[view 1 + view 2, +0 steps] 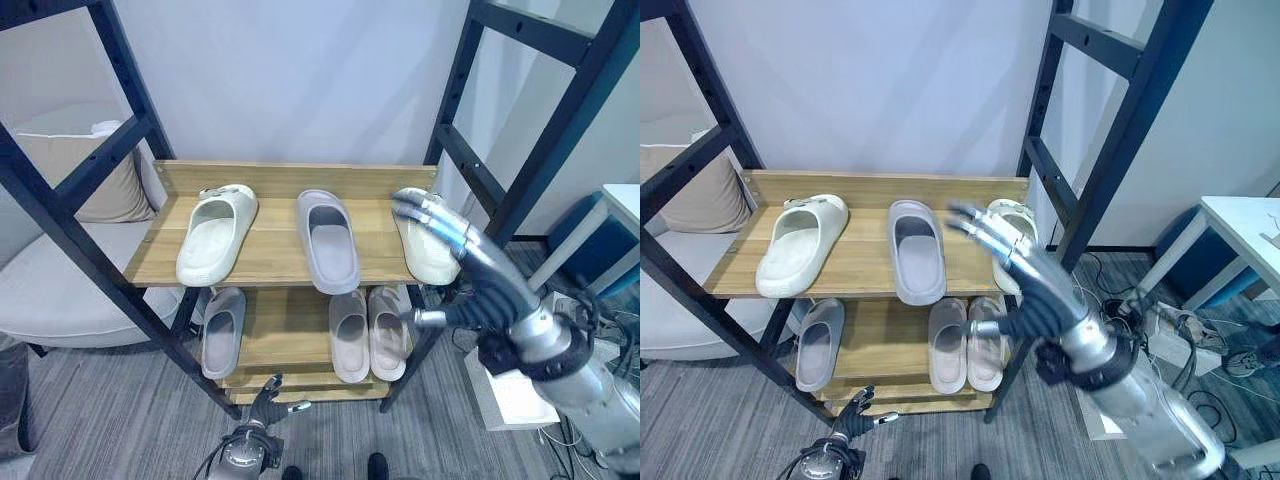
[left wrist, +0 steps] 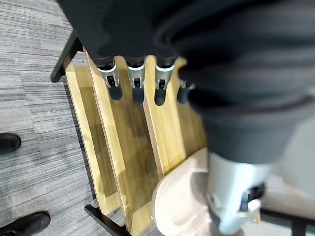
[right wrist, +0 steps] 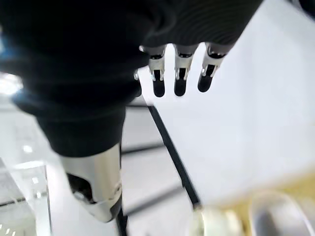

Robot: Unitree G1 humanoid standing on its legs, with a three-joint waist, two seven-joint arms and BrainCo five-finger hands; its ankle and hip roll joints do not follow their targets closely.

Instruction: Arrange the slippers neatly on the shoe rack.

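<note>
Right robot hand (image 1: 480,275) is raised before the shoe rack (image 1: 270,255) with its fingers spread apart, holding nothing. From the left eye view I count three slippers on the top shelf, white (image 1: 213,233), grey (image 1: 327,240) and white (image 1: 428,245), toes toward the wall, and three more below. From the left wrist view, my left robot hand (image 2: 147,73) hangs low with its fingers straight, above the rack's lower wooden shelves.
</note>
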